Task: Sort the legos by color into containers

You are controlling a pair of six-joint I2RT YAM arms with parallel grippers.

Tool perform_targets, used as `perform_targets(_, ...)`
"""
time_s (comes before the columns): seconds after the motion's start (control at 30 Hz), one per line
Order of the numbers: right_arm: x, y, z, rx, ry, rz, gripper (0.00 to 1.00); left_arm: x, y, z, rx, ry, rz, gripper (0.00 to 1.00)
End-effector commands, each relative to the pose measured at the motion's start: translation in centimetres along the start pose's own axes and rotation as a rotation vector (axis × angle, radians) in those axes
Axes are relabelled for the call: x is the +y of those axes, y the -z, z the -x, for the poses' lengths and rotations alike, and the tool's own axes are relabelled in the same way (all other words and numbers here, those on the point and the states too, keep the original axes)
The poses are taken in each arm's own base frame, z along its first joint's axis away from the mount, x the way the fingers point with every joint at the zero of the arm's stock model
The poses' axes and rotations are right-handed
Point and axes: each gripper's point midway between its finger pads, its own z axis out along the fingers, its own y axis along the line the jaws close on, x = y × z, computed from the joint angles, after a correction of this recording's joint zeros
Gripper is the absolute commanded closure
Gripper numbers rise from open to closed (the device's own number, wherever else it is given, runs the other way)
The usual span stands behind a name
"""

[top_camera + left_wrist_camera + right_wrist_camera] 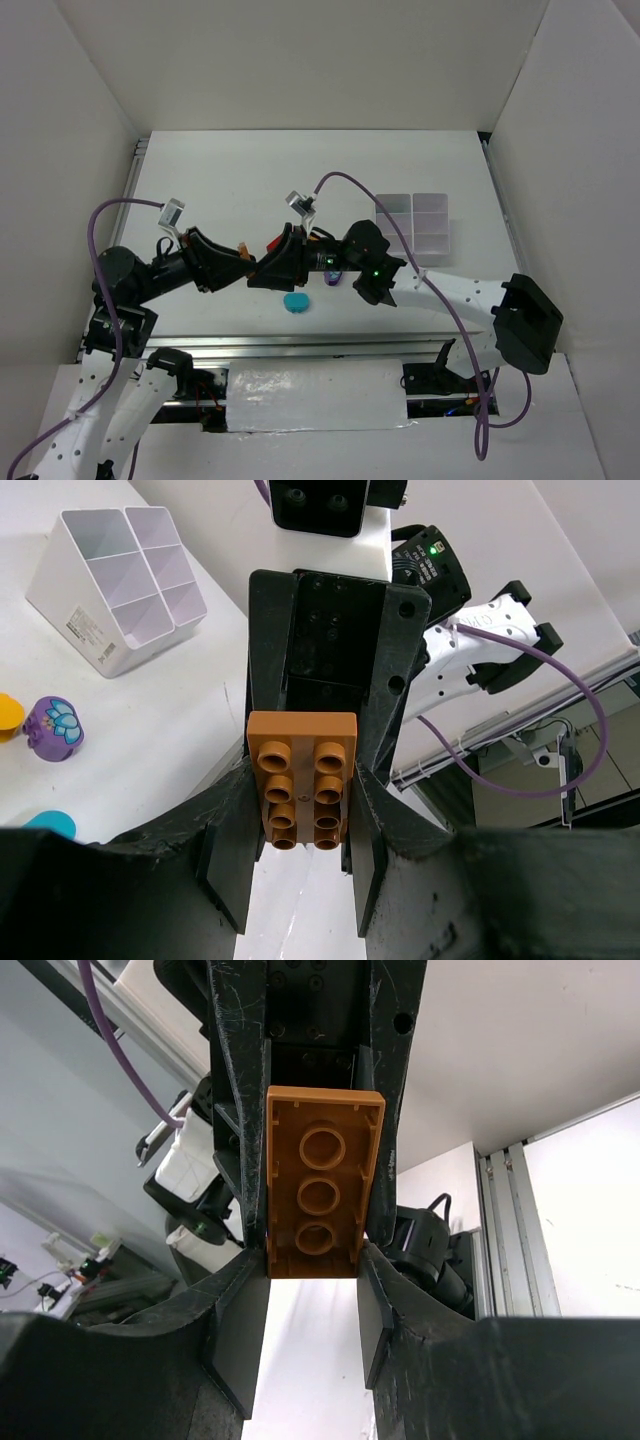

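Note:
An orange studded lego [303, 750] hangs above the table between both grippers at once. My left gripper [305, 805] is shut on one end, studs facing its camera. My right gripper [312, 1260] is shut on the other end, where the lego's hollow underside [320, 1190] shows. In the top view the two grippers meet nose to nose, left gripper [251, 262] and right gripper [300, 258], left of the white six-compartment containers [414, 222]. On the table lie a teal oval lego [296, 301] and a purple lego [333, 277].
In the left wrist view the containers [90, 630] stand at the upper left, their compartments showing no bricks. A purple oval lego [52, 728], a yellow lego [8, 715] and a teal lego [50, 823] lie at the left edge. White walls enclose the table.

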Motion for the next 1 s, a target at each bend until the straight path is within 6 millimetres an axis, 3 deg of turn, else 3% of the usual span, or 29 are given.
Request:
perform_targets(0.0,3.2,-0.6,2.2,-0.067,0.083,0.113,1.00,-0.3,0.1,0.3,-0.002,-0.029,0.003,1.00)
perform_targets(0.1,2.9,-0.7,1.9,-0.049,0.079,0.109,1.00,-0.1,0.2,0.6,-0.017,-0.041,0.031,0.93)
perform_targets(0.2,2.6,-0.7,1.2,-0.017,0.071,0.107,1.00,-0.1,0.5,1.0,-0.037,-0.058,0.057,0.51)
perform_targets(0.23,2.5,-0.6,1.0,-0.014,0.068,0.108,1.00,-0.5,0.6,1.1,-0.045,-0.068,0.052,0.17)
perform_targets(0.27,2.4,-0.6,0.9,-0.011,0.063,0.107,1.00,-0.5,0.7,1.2,-0.047,-0.066,0.062,0.03)
perform_targets(0.37,1.7,-0.5,0.3,0.002,0.044,0.080,1.00,-0.6,0.9,2.2,-0.081,-0.094,0.102,0.01)
perform_targets(0.5,0.5,-0.2,-0.7,0.018,0.014,0.034,1.00,1.1,1.3,3.7,-0.141,-0.083,0.239,0.01)
perform_targets(0.57,-0.3,0.3,-0.5,-0.005,-0.007,-0.029,1.00,2.3,1.8,5.4,-0.195,-0.096,0.347,0.01)
perform_targets(0.6,-1.1,0.5,-0.7,-0.009,-0.017,-0.073,1.00,3.6,2.3,5.0,-0.182,-0.065,0.426,0.00)
perform_targets(0.63,-2.0,1.1,-1.0,-0.002,-0.045,-0.140,1.00,4.4,3.0,6.8,-0.237,-0.082,0.524,0.01)
perform_targets(0.7,-4.1,2.4,-0.7,-0.054,-0.078,-0.263,1.00,6.2,4.2,7.0,-0.237,-0.071,0.659,0.01)
perform_targets(0.73,-4.4,3.5,0.0,-0.081,-0.083,-0.299,1.00,6.6,5.2,8.2,-0.286,-0.091,0.729,0.00)
perform_targets(0.77,-5.7,4.6,0.2,-0.118,-0.118,-0.372,1.00,7.0,5.8,8.4,-0.297,-0.104,0.766,0.00)
perform_targets(0.8,-5.7,5.6,1.4,-0.165,-0.135,-0.418,1.00,7.4,6.5,8.6,-0.304,-0.136,0.803,0.01)
perform_targets(0.83,-8.4,7.9,0.8,-0.167,-0.207,-0.571,1.00,7.9,6.9,8.3,-0.297,-0.150,0.830,0.01)
perform_targets(0.87,-10.3,9.8,1.8,-0.259,-0.270,-0.710,1.00,8.8,7.8,8.7,-0.326,-0.175,0.893,0.01)
perform_targets(0.9,-10.7,11.5,2.4,-0.303,-0.304,-0.775,1.00,9.4,8.5,8.6,-0.320,-0.201,0.934,0.01)
perform_targets(0.97,-13.5,16.3,2.4,-0.385,-0.402,-0.952,1.00,11.1,9.9,7.8,-0.301,-0.208,1.030,0.01)
